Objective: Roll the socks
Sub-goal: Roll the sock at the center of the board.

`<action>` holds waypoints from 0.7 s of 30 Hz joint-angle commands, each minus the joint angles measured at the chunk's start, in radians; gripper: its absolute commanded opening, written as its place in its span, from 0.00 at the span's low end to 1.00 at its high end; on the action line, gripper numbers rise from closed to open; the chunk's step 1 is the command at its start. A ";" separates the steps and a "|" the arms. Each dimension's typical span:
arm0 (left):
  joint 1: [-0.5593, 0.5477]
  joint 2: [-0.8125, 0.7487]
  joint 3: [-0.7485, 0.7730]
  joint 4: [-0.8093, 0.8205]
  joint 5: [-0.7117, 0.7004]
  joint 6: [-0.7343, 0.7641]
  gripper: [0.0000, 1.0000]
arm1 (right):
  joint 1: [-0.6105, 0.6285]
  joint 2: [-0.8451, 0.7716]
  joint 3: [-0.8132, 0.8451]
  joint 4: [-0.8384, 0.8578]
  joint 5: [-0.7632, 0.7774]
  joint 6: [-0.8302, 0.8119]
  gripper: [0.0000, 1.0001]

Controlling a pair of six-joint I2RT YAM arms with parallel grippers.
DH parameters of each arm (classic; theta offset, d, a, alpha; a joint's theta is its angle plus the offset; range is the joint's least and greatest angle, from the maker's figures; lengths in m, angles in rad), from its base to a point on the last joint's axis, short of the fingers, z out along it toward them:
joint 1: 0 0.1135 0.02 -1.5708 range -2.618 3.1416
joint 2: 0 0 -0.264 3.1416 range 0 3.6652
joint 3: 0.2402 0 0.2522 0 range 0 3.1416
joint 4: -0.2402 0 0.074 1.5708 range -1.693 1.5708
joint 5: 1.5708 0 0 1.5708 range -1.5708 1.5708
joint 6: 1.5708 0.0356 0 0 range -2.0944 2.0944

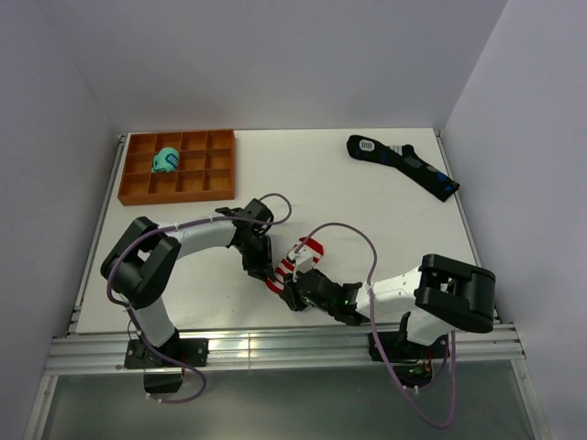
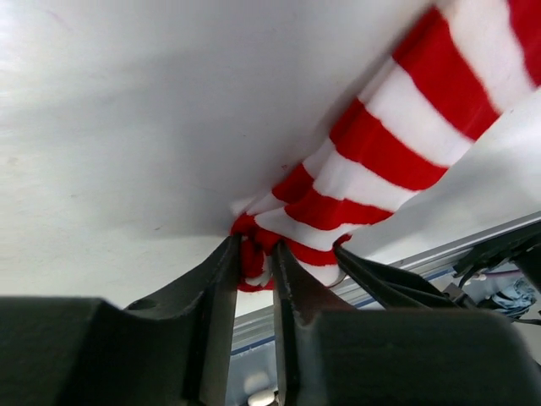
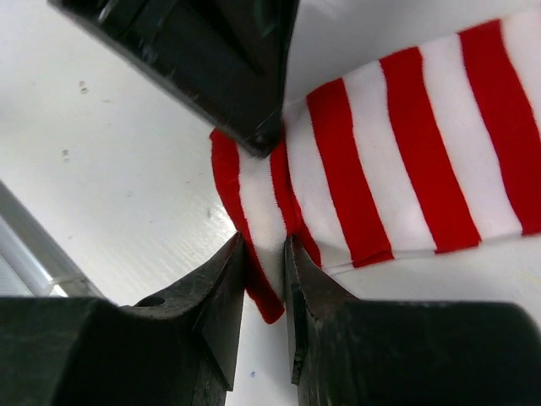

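Socks [image 1: 301, 258] lie at the near middle of the table [image 1: 367, 211]; you see the left gripper [image 2: 254, 258] and the right gripper [image 3: 264, 254] both clamped on their near end. Far left, the orange tray [image 1: 215, 183] holds a teal bundle [image 1: 166, 160], probably across two compartments.

No text, number or brand can be read in any view; a white label [image 1: 365, 145] is borne on one end of the black sock [image 1: 408, 167]; dark marks are printed on it, but too small to be deciphered.
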 commanded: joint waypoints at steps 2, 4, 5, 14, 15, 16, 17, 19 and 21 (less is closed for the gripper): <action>0.036 -0.036 0.053 0.025 -0.061 0.000 0.30 | -0.006 0.040 -0.045 -0.014 -0.146 0.033 0.16; 0.039 -0.038 0.055 0.029 -0.061 0.000 0.32 | -0.014 0.055 -0.045 -0.003 -0.181 0.036 0.16; 0.044 -0.036 0.056 0.031 -0.062 0.001 0.33 | -0.025 0.060 -0.051 0.004 -0.195 0.042 0.16; 0.067 -0.035 0.027 0.115 0.007 0.030 0.37 | -0.112 0.075 -0.093 0.077 -0.284 0.074 0.16; 0.067 -0.030 0.030 0.117 0.019 0.040 0.38 | -0.112 0.086 -0.084 0.061 -0.289 0.071 0.16; 0.067 -0.024 0.032 0.121 0.034 0.046 0.38 | -0.114 0.096 -0.077 0.063 -0.301 0.068 0.16; 0.069 -0.015 0.035 0.118 0.037 0.050 0.38 | -0.114 0.115 -0.068 0.064 -0.309 0.064 0.16; 0.067 -0.001 0.032 0.117 0.051 0.061 0.38 | -0.115 0.129 -0.064 0.064 -0.319 0.065 0.16; 0.069 0.008 0.029 0.111 0.051 0.070 0.37 | -0.120 0.135 -0.068 0.078 -0.335 0.070 0.16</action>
